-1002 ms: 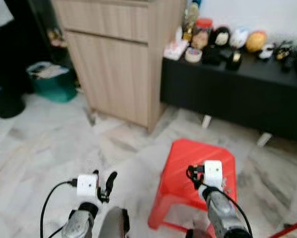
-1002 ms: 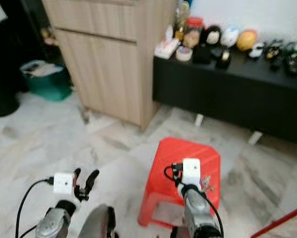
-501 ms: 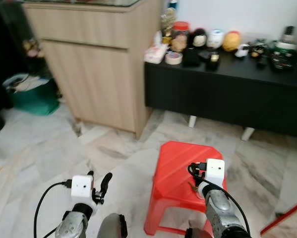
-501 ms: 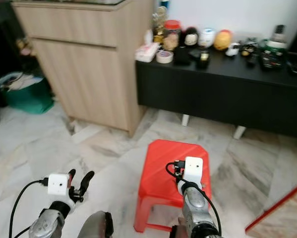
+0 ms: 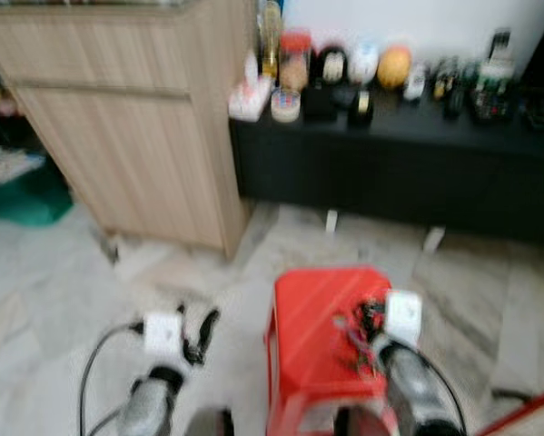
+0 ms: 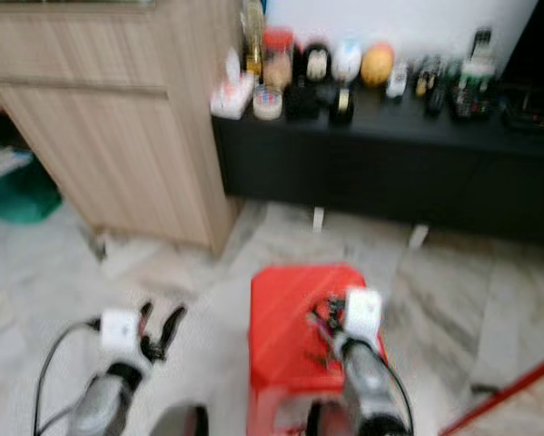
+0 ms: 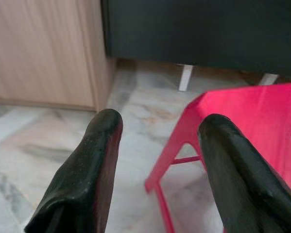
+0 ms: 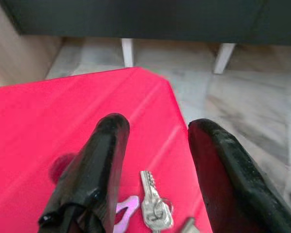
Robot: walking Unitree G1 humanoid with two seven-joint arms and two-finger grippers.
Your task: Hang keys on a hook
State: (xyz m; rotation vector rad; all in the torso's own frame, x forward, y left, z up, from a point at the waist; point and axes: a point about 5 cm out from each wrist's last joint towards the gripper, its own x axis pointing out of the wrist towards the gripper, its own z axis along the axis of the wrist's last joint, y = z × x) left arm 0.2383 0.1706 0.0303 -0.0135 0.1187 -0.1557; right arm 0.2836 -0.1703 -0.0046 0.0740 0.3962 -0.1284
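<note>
A bunch of silver keys with a pale tag lies on the red plastic stool. My right gripper hangs open just above the stool top, and the keys lie between its fingers, nearer the wrist than the tips. In the eye views the right gripper is over the stool's right half. My left gripper is open and holds nothing; it hovers over the marble floor to the left of the stool. The eye views are blurred.
A light wooden cabinet stands at the back left. Beside it is a low black sideboard carrying jars and ornaments. A green bin sits at the far left, and a red rod crosses the bottom right corner.
The whole picture has shifted and blurred, so the camera has moved; the stool now sits nearer the middle and the sideboard looks closer. Both grippers keep their open pose.
</note>
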